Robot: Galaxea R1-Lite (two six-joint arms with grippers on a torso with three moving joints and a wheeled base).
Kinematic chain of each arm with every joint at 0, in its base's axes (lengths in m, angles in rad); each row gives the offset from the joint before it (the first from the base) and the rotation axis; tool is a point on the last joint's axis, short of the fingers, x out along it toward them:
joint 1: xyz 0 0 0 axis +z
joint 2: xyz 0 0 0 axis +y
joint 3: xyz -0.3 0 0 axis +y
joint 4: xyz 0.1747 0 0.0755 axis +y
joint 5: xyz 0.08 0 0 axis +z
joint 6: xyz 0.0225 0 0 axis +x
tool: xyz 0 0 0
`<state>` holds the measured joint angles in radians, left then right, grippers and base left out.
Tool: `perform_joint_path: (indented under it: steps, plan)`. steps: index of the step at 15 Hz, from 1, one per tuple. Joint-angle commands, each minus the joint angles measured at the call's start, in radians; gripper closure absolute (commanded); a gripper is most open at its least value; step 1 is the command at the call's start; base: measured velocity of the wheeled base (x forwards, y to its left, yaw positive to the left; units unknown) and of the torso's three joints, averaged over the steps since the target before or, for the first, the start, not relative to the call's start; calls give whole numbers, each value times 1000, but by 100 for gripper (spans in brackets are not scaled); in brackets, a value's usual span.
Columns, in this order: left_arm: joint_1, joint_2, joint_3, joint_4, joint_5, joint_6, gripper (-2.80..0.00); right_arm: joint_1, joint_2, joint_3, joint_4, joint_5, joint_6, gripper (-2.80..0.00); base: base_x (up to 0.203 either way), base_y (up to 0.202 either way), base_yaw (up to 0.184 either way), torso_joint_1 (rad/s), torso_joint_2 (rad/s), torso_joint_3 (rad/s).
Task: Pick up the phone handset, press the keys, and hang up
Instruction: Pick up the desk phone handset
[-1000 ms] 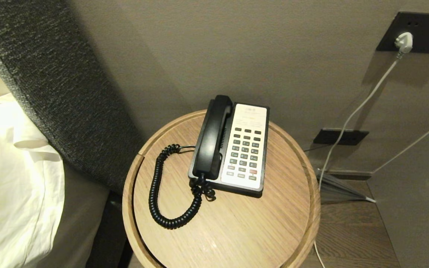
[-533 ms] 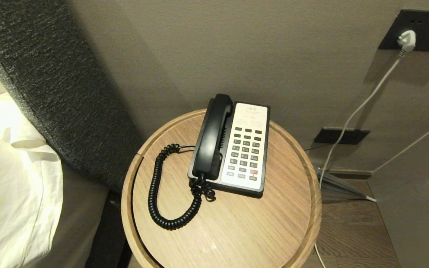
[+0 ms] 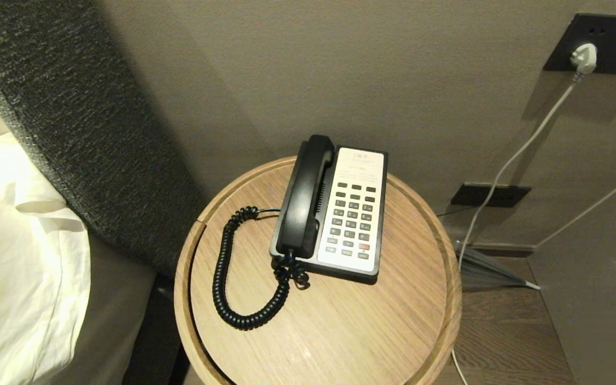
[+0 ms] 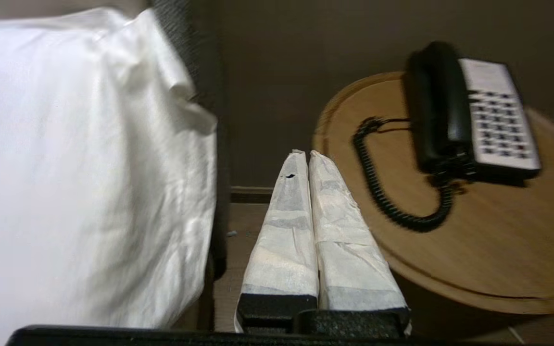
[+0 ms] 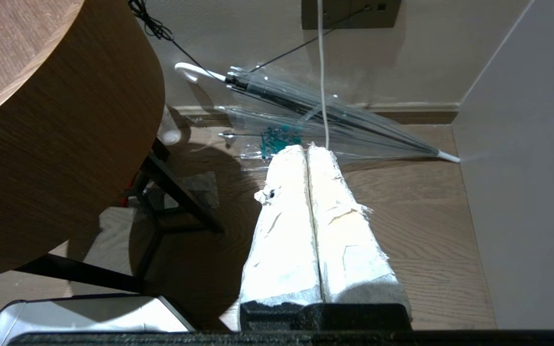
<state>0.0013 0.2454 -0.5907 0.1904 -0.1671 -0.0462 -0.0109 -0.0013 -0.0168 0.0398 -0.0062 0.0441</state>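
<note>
We found the round wooden surface ringed by a raised rim, with bare wood open toward its near edge and to the right of the phone base. On its left the surface stood close beside a dark upholstered headboard and a bed with a white pillow; on its right lay wood floor, where a clear folded umbrella rested against the wall's foot under a white cable plugged into a dark wall socket. The phone handset — long, black, blocky at both ends — lay in its cradle along the left side of the base, its coiled cord looping over the wood on the left. Our left gripper hung off the surface's edge between bed and surface, its taped fingers pressed together, grasping nothing. Our right gripper sat low over the floor beside the surface's dark legs — fingers likewise clenched and empty.
</note>
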Motion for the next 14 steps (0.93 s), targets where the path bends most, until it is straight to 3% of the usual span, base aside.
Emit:
perform_joint_path:
  steps: [1, 3, 5, 9, 11, 13, 14]
  plan:
    - [0, 371, -272, 134, -106, -4, 0, 0, -2, 0, -1, 0, 0, 0, 0, 0, 0, 0, 0, 0]
    - [-11, 670, -492, 231, -213, -14, 0, 0, -2, 0, 0, 0, 0, 0, 0, 0, 0, 0, 0, 0]
    - [-86, 905, -659, 303, -249, -42, 0, 0, -2, 0, -1, 0, 0, 0, 0, 0, 0, 0, 0, 0]
    - [-445, 1222, -871, 355, -65, -138, 0, 0, -2, 0, 0, 0, 0, 0, 0, 0, 0, 0, 0, 0]
    - [-565, 1296, -973, 365, 6, -197, 0, 0, -2, 0, 0, 0, 0, 0, 0, 0, 0, 0, 0, 0]
    - [-648, 1340, -1005, 374, 135, -212, 0, 0, 0, 0, -1, 0, 0, 0, 0, 0, 0, 0, 0, 0]
    - [-669, 1350, -1008, 405, 178, -192, -226, 0, -2, 0, -1, 0, 0, 0, 0, 0, 0, 0, 0, 0]
